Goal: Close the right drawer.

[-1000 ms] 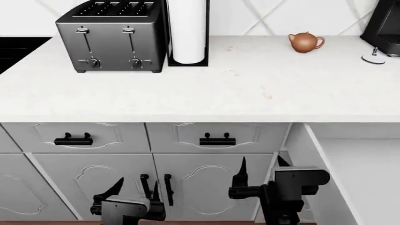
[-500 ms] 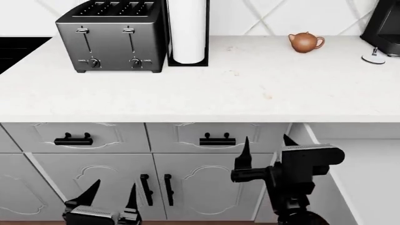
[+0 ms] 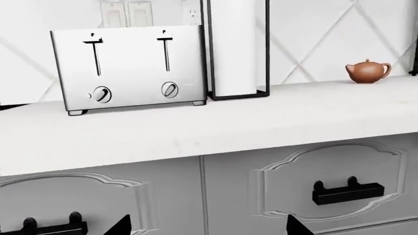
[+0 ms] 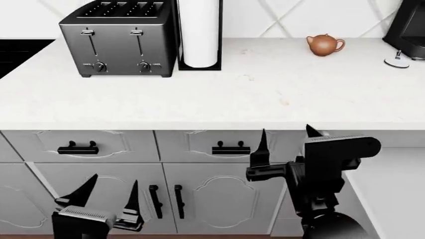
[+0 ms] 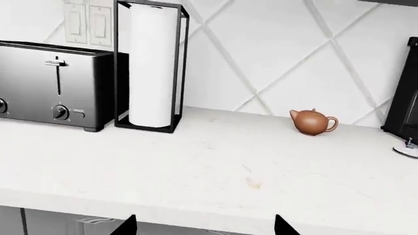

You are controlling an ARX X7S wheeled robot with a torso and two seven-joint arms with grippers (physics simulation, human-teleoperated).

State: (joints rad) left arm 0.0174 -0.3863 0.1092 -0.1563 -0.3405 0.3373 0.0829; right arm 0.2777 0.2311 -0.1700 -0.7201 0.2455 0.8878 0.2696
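Observation:
The right drawer [image 4: 393, 191] stands pulled out at the lower right of the head view. Only its smooth pale-grey inside shows; its front and handle are out of view. My right gripper [image 4: 287, 132] is open and empty, fingertips pointing up just under the countertop edge, beside the drawer's left side. In the right wrist view the right gripper [image 5: 204, 227] faces the counter's front edge. My left gripper [image 4: 113, 180] is open and empty in front of the lower cabinet doors, far left of the drawer. The left gripper [image 3: 207, 227] looks at two shut drawer fronts.
On the white countertop [image 4: 265, 94] stand a toaster [image 4: 119, 37], a paper-towel holder [image 4: 199, 32] and a brown teapot [image 4: 324, 44]. A black appliance [image 4: 406, 30] stands at the far right. Two shut drawers with black handles [image 4: 231, 148] sit above cabinet doors [image 4: 226, 199].
My right gripper has risen from the cabinet doors to the countertop edge and drifted right. The left gripper has shifted left. The drawer has not visibly moved.

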